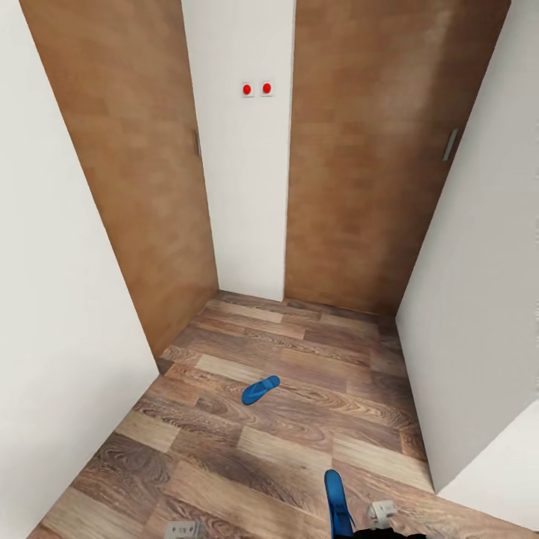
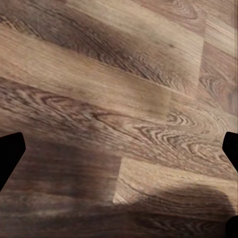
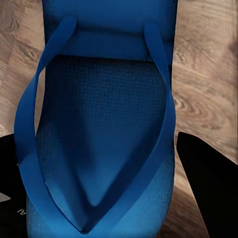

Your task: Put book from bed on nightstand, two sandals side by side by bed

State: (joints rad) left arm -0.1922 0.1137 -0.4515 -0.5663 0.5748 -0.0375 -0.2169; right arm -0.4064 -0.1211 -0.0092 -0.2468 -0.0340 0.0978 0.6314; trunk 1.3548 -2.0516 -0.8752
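Note:
One blue sandal lies flat on the wood-plank floor, a short way ahead in the middle of the head view. The second blue sandal rises from the bottom edge beside my right gripper. Up close, this sandal spans the gap between the black fingers, and my right gripper is shut on it. My left gripper hangs open over bare floor, nothing between its fingertips. The book, bed and nightstands are out of view.
I face a narrow corner with two brown wooden doors, a white wall strip with two red-dotted switches between them. White walls close in on both sides. Open floor runs between me and the lying sandal.

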